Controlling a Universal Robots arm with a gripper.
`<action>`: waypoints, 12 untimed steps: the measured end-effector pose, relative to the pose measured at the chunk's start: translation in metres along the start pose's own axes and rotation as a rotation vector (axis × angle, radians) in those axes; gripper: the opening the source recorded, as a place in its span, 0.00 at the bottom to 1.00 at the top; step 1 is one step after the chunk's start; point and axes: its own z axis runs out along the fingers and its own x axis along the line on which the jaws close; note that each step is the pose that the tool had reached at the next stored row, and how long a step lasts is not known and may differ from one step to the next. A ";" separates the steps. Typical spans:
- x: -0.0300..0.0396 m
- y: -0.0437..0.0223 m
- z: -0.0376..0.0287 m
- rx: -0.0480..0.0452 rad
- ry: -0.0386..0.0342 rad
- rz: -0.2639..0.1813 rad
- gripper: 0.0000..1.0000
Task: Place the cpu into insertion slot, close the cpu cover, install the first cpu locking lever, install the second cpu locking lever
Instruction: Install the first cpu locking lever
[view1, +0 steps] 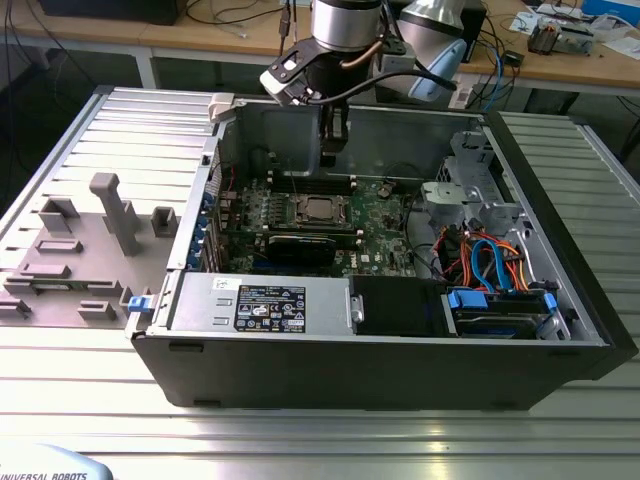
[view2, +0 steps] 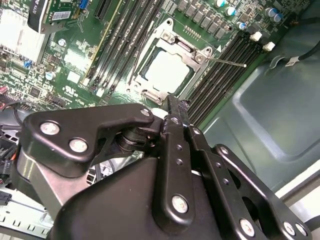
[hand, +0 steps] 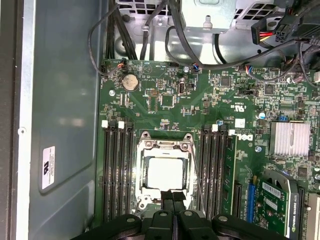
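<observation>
Cpu (view1: 320, 208) first: in the exterior view it lies flat in the insertion slot (view1: 297, 216), about mid-board inside the open computer case (view1: 350, 372) on the ribbed tabletop (view1: 300, 440). The claw (view1: 331, 158) hangs above the board on the far side of the slot, touching nothing. A grey fixture (view1: 110, 215) stands on the exterior view's left. The power supply by the near wall carries a black-and-white label (view1: 270, 303). Its print I leave unread.

In the second wrist view the cpu cover (view2: 186, 50) frames the silver top of the cpu (view2: 167, 71) and looks folded down over it. A thin locking lever (view2: 227, 62) sticks out sideways over the memory slots (view2: 220, 80). I judge it is not latched. The claw (view2: 176, 106) shows as one dark tip aimed at the slot's edge.

In the first wrist view the claw (hand: 173, 196) has its fingers pressed together with nothing between them. A second thin lever (hand: 196, 172) runs alongside the cover (hand: 165, 148). A white sticker (hand: 48, 167) sits on the case wall, and white lettering is printed on the green board.

The risk, as I see it, is the springy wire. A push slightly off line could let a lever slip off the tips and snap back. The tips could also land on the cover or the memory slots.
</observation>
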 end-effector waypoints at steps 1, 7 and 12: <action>0.0000 0.0000 0.0000 0.0000 0.0000 0.000 0.11; 0.0000 0.0000 -0.0001 -0.0002 -0.0013 -0.039 0.11; 0.0000 0.0000 -0.0001 -0.0013 -0.0028 -0.141 0.11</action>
